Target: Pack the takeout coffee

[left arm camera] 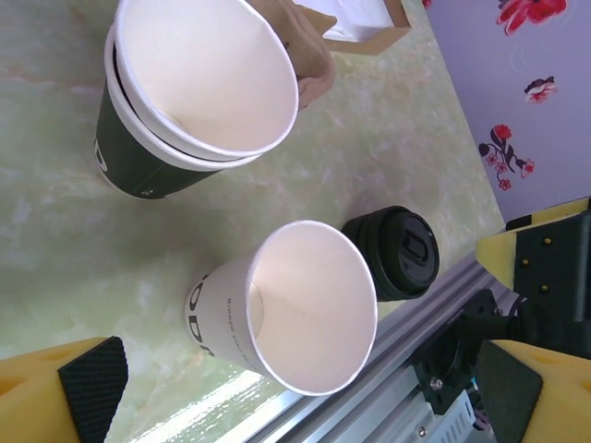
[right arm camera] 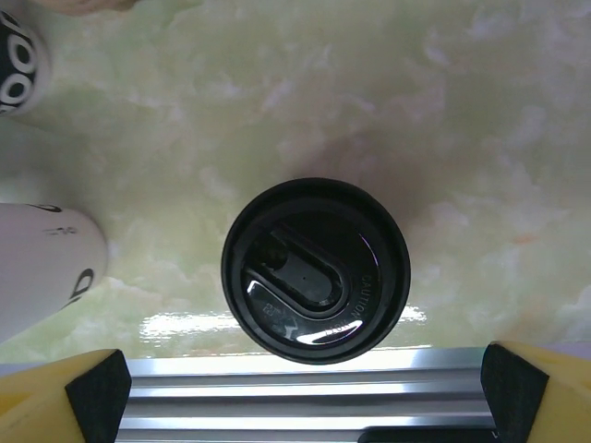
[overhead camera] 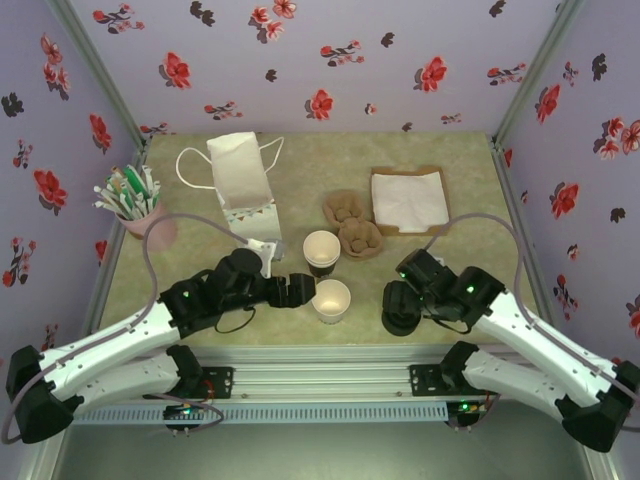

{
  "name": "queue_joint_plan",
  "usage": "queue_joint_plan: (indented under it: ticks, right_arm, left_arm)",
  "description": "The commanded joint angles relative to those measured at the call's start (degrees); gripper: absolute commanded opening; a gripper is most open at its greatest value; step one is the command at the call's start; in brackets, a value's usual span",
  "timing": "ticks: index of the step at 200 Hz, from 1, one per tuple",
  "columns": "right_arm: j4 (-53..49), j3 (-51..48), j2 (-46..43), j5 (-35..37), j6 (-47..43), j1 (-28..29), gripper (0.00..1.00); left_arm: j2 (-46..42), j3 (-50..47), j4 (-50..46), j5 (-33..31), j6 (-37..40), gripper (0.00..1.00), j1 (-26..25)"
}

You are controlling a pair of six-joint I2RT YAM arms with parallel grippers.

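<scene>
A stack of black cup lids stands near the table's (overhead camera: 320, 170) front edge, right of middle. Above it hangs the right gripper (overhead camera: 402, 308), pointing down, fingers wide apart on either side and not touching it. The left gripper (overhead camera: 300, 292) hovers with fingers spread beside an empty white cup (overhead camera: 331, 300). The stacked cups (overhead camera: 321, 250) behind that are empty too.

We see lilac walls (overhead camera: 330, 60) w/ red & dark blossoms at back, left & right. Pale-green marbled tabletop (overhead camera: 310, 160) is evenly lit, w/ glare near the front edge. Grey alu. posts (overhead camera: 100, 75) in corners, alu. rail (overhead camera: 320, 378) along the near side.
</scene>
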Motion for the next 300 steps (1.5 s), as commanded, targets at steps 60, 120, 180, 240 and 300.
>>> queue_joint_plan:
  ticks: [60, 120, 180, 240, 300]
  right_arm:
    - [6.2, -6.3, 5.07, -2.6, -1.98, -0.23, 0.97]
    - [8.4, -7.77, 6.07, -5.33, -2.88, -2.12, 0.92]
    - [8.27, -7.71, 7.81, -5.39, -3.4, -3.91, 0.87]
    - [8.54, -7.22, 10.43, -5.18, -3.95, -3.94, 0.82]
    - [8.2, -6.61, 11.95, -4.22, -4.17, -3.94, 0.81]
  left_arm:
    - [-2.79, -2.38, 1.59, -1.38, 2.78, 0.99, -0.46]
    - [-2.16, -3.26, 3.17, -1.01, 2.91, 0.99, -0.47]
    - [-2.25, -3.69, 3.52, -1.05, 3.08, 0.99, -0.46]
    - [-1.98, -4.19, 4.31, -1.01, 3.12, 0.99, -0.47]
    - [-1.81, -4.33, 4.69, -1.04, 3.28, 0.99, -0.44]
